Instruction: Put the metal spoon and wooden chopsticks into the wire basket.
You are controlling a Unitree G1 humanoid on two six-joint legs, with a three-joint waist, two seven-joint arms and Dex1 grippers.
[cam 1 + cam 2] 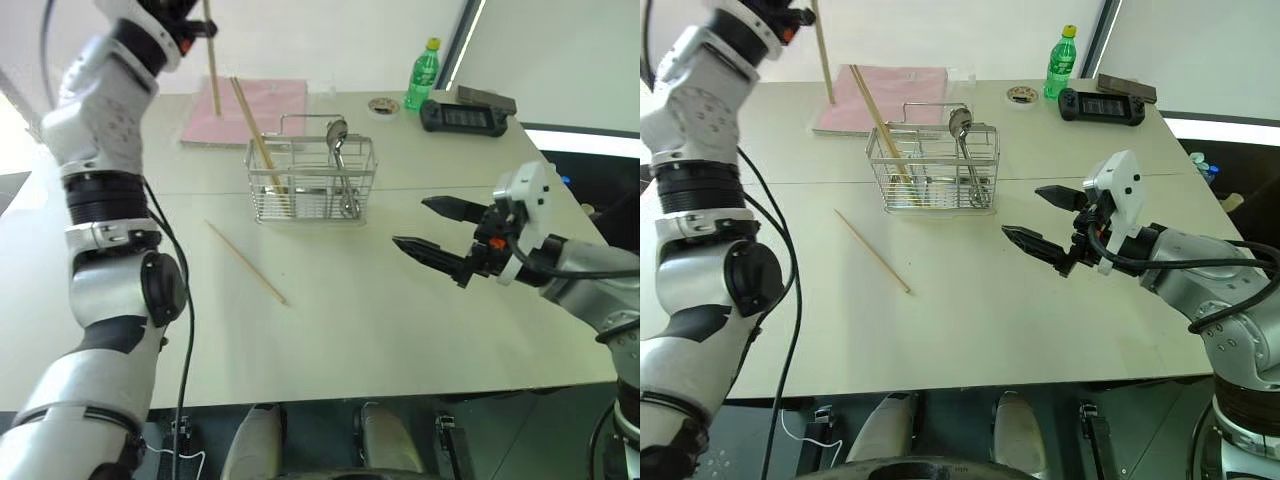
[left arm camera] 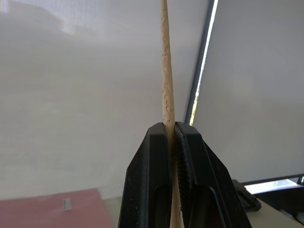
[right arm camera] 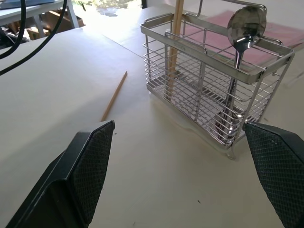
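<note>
The wire basket (image 1: 310, 180) stands on the white table, mid-back. The metal spoon (image 1: 340, 150) stands upright in its right end, bowl up. Two wooden chopsticks lean in the basket's left end. Another chopstick (image 1: 245, 262) lies flat on the table in front-left of the basket. My left gripper (image 2: 171, 126) is raised high at the back left, shut on a fourth chopstick (image 1: 211, 62) that hangs about upright beneath it, over the mat. To the right of the basket and nearer me, my right gripper (image 1: 430, 226) hovers open and holds nothing.
A pink mat (image 1: 262, 106) lies behind the basket. At the back right are a green bottle (image 1: 422, 72), a tape roll (image 1: 383, 104) and a black handheld device (image 1: 462, 116). The table's front edge runs well nearer me than the right gripper.
</note>
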